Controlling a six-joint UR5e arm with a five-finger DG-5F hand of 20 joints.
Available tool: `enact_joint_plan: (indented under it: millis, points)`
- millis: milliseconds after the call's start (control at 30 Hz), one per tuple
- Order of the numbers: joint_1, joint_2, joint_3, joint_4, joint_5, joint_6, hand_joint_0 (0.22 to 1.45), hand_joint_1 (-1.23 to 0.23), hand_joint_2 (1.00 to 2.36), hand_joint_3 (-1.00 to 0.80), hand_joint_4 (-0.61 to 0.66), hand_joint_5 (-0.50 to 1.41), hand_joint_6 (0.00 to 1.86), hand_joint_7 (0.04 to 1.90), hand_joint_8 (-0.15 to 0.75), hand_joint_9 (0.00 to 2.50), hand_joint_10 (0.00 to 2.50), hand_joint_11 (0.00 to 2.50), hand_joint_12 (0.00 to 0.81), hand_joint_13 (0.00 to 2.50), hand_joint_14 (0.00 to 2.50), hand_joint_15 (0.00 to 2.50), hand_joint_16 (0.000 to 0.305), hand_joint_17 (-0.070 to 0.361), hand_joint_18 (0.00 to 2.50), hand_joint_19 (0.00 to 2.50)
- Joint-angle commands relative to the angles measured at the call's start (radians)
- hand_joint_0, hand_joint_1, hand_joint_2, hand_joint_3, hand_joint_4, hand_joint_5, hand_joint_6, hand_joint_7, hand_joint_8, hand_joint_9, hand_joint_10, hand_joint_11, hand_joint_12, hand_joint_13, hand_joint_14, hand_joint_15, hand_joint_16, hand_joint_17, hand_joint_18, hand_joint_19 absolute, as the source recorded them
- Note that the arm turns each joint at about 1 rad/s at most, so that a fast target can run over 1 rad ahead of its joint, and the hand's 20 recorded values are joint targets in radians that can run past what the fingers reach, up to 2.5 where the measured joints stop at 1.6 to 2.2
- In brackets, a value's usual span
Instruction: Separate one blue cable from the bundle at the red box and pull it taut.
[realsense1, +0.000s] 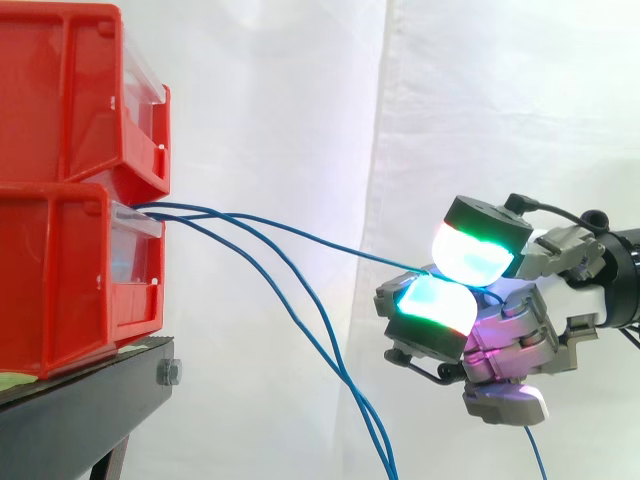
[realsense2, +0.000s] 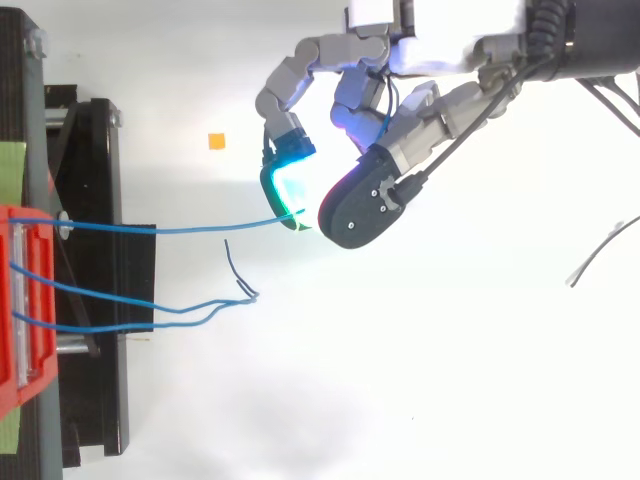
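White curtain behind, two red bins stacked at the left edge of the side view: upper red bin (realsense1: 60, 110) on lower red bin (realsense1: 60, 270), both on the black stand (realsense1: 90, 400). Three blue leads exit the front of the lower bin.

One blue cable (realsense1: 300, 236) is apart from the rest. It runs right and slightly down across mid-frame, nearly straight with a slight bow, into the hand (realsense1: 510, 325) at right centre. The hand is closed in a pinch on it, two glowing cyan-green fingertips (realsense1: 470, 252) pressed together over the wire. A short blue length hangs below the hand at the bottom edge.

The other two blue cables (realsense2: 150, 304) are slack. In the side view they sag toward the bottom of the frame; in the top view they meet at centre-left, well apart from the hand.

A small orange square (realsense2: 216, 140) lies upper left in the top view.
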Motion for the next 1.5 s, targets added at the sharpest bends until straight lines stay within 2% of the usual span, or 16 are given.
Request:
enact_joint_plan:
  millis: [0, 1467]
  points:
    - [0.0, -0.001, -0.001, 0.0, 0.001, 0.0, 0.76, -0.76, 1.01, -0.39, -0.04, -0.18, 0.92, 1.2, 0.296, 1.02, 1.46, 1.57, 0.37, 1.02, 1.71, 1.48, 0.044, 0.099, 1.04, 1.15]
    - [0.001, -0.001, -0.004, 0.0, -0.001, 0.0, 0.76, -0.76, 1.01, -0.4, -0.05, -0.18, 0.92, 1.2, 0.296, 1.02, 1.46, 1.56, 0.367, 1.01, 1.7, 1.48, 0.044, 0.099, 1.03, 1.14]
